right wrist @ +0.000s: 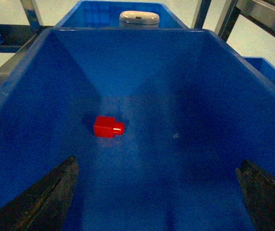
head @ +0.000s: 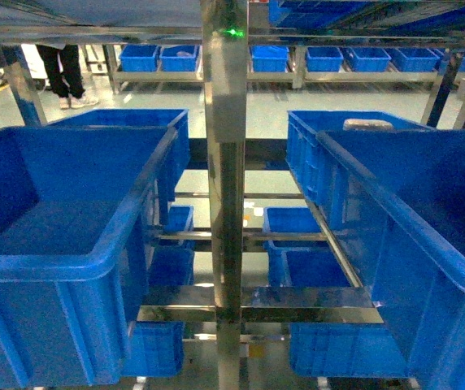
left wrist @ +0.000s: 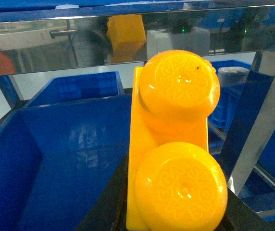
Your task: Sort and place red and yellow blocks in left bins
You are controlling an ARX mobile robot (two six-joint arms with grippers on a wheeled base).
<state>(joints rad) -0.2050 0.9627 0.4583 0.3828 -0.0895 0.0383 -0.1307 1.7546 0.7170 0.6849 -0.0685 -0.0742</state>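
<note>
— Two dark fingers [left wrist: 104, 202] of the left gripper [left wrist: 176, 211] are clamped on that glossy orange-yellow plastic brick with two round studs [left wrist: 176, 144]; see it, studs facing the wrist camera?

— Yes, one stud at twelve o'clock, the other at six. Below and behind it, toward nine o'clock, sits the deep bright-blue plastic crate [left wrist: 56, 154], floor bare as far as I can see.

— So the release looks near. I'd want the brick well inside the rim before those fingers part, and low, so it doesn't bounce out.

— And the steel shelf rail [left wrist: 56, 43] runs just above; I'd keep the wrist under it.

— Right side?

— Right gripper [right wrist: 159, 192] spread wide, holding nothing, fingertips [right wrist: 51, 192] at seven and five o'clock, pointing down into another blue crate [right wrist: 214, 96]. A small red plastic block with one stud [right wrist: 108, 126] lies on its floor, just left of centre.

— Neither arm shows from the head camera, though.
</note>
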